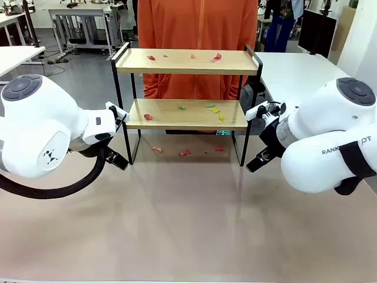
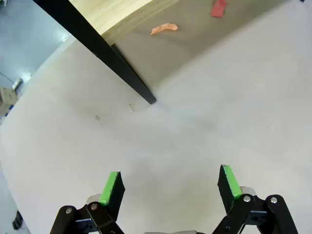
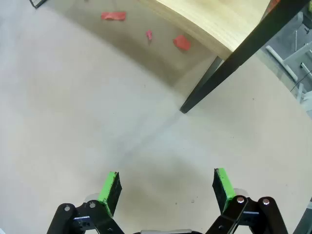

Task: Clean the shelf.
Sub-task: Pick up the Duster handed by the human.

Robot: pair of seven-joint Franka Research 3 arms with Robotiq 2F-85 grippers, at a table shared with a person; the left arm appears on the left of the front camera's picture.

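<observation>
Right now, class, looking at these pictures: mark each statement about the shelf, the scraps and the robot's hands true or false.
1. The two-tier wooden shelf with a black metal frame has small coloured scraps on both boards. True.
2. The left hand grips a scrap. False: it is open and empty.
3. Red scraps lie on the light tabletop under the shelf. True.
4. The right hand rests on the top board. False: it is open, low over the tabletop by a shelf leg.
</observation>
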